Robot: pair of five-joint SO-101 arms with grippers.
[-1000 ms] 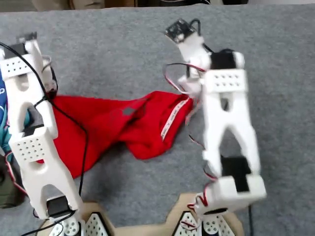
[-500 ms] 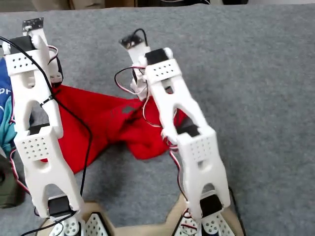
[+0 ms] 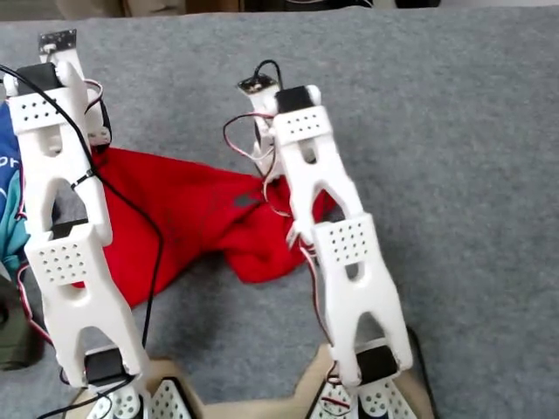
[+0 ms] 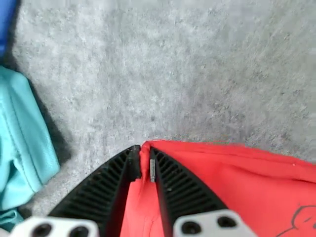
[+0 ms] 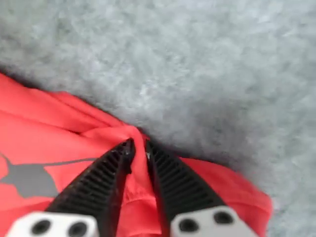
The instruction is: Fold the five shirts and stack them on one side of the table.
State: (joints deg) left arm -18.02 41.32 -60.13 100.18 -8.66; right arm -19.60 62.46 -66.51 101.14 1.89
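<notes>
A red shirt (image 3: 196,223) lies crumpled across the grey table, between the two white arms. My left gripper (image 4: 144,157) is shut on the shirt's far left edge (image 4: 237,173), near the table's left side. My right gripper (image 5: 138,148) is shut on a bunched fold of the red shirt (image 5: 44,143) at its far edge, near the table's middle. In the high view the left arm (image 3: 57,175) stands over the shirt's left part and the right arm (image 3: 319,201) crosses over its right part.
A teal garment (image 4: 19,143) and a blue one (image 4: 6,19) lie at the table's left edge, close to my left gripper. A dark olive cloth (image 3: 13,327) sits at the front left. Bare grey felt (image 3: 454,157) stretches to the right and far side.
The right arm swung left from the shirt's right end to its far middle edge, then shifted slightly right. It now pinches a fold there. The left arm hardly moved.
</notes>
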